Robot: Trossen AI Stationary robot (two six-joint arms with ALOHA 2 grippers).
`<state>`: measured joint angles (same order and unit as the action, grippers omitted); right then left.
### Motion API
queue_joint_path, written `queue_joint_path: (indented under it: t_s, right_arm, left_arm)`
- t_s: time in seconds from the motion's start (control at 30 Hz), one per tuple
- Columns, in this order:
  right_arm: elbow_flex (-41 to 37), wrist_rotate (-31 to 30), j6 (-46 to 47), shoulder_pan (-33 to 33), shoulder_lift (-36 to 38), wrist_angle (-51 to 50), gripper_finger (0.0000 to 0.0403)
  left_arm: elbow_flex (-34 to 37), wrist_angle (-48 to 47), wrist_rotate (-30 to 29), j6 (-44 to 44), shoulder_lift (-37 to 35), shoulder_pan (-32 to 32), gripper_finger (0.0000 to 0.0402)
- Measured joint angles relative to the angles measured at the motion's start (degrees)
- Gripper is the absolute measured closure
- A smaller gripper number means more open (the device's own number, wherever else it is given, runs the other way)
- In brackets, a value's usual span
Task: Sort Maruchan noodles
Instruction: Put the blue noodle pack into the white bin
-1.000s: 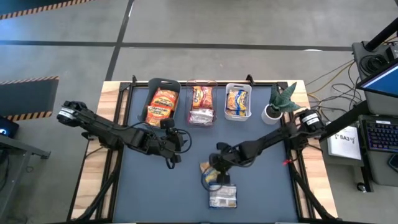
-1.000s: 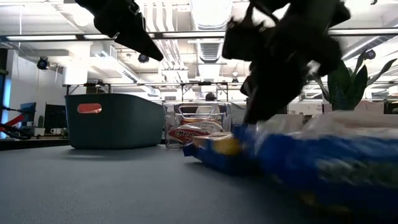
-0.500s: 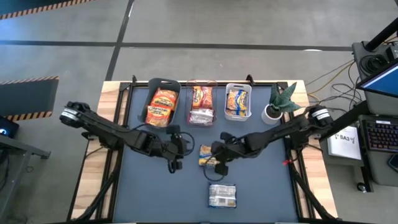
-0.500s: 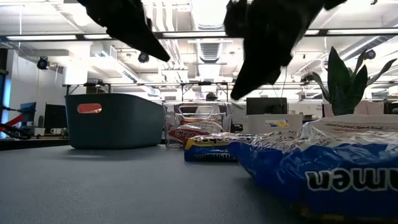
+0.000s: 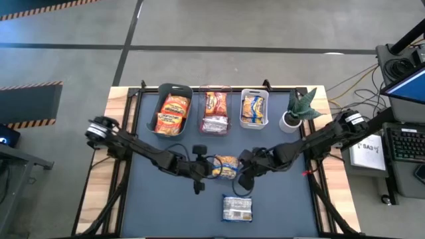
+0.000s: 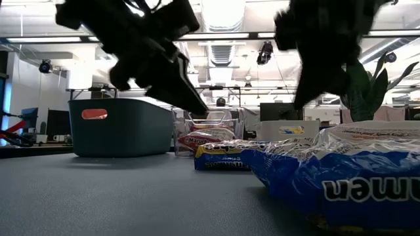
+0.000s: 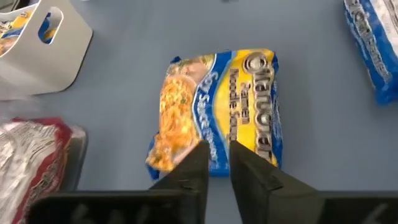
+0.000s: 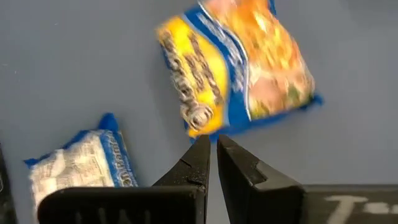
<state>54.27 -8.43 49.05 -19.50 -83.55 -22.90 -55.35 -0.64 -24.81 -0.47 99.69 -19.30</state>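
While both grippers flank it, a yellow-and-blue noodle packet (image 5: 226, 166) lies flat mid-table.
Left gripper (image 7: 216, 155) nearly closed just left of it, empty; right gripper (image 8: 212, 148) shut, empty, just right.

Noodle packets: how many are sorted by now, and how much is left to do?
Three bins at the table's far edge each hold packets: the teal bin, the clear bin and the white bin. The yellow-and-blue packet lies flat on the mat between the left gripper and right gripper, neither holding it. The upside-down packet nearer the front also waits.
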Motion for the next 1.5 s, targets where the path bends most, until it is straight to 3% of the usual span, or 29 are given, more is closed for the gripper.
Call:
queue_joint_path:
  t_s: [0.13, 0.27, 0.4, 0.53, 0.87, 1.0, 1.2, 1.5]
  right_arm:
    - [-5.03, -0.1, 3.1, -0.01, 0.0, 6.49, 0.0383]
    - [-8.59, -0.54, 6.05, 0.18, -0.03, 16.44, 0.0383]
    - [-9.12, -0.59, 8.43, 1.12, -0.02, 17.5, 0.0367]
    - [-9.12, -0.46, 10.34, 1.14, -0.02, 17.28, 0.032]
    - [-9.86, -0.62, 15.0, 1.38, -0.37, 17.25, 0.0146]
    - [-9.93, -0.99, 16.8, 1.41, -2.24, 17.35, 0.0096]
    - [-9.95, -1.59, 16.09, 1.41, -5.96, 20.94, 0.006]
    - [-10.0, -2.14, 13.06, 2.73, -7.6, 28.44, 0.0055]
  left_arm:
    - [0.0, 2.1, -0.02, -0.23, 2.28, 0.3, 0.0395]
    - [0.0, 3.0, -0.11, -1.77, 3.68, 0.31, 0.0394]
    - [0.0, 4.61, -0.1, -1.99, 4.96, 0.43, 0.04]
    - [0.0, 6.36, -0.1, -2.32, 6.41, 0.85, 0.0401]
    - [0.11, 6.86, -0.12, -3.32, 7.94, 1.04, 0.0401]
    - [1.05, 7.19, -0.19, -5.49, 7.92, 1.04, 0.0401]
    - [2.12, 7.29, -0.32, -7.97, 7.85, 0.97, 0.0402]
    - [2.21, 6.66, -0.3, -7.86, 7.85, 1.0, 0.0402]
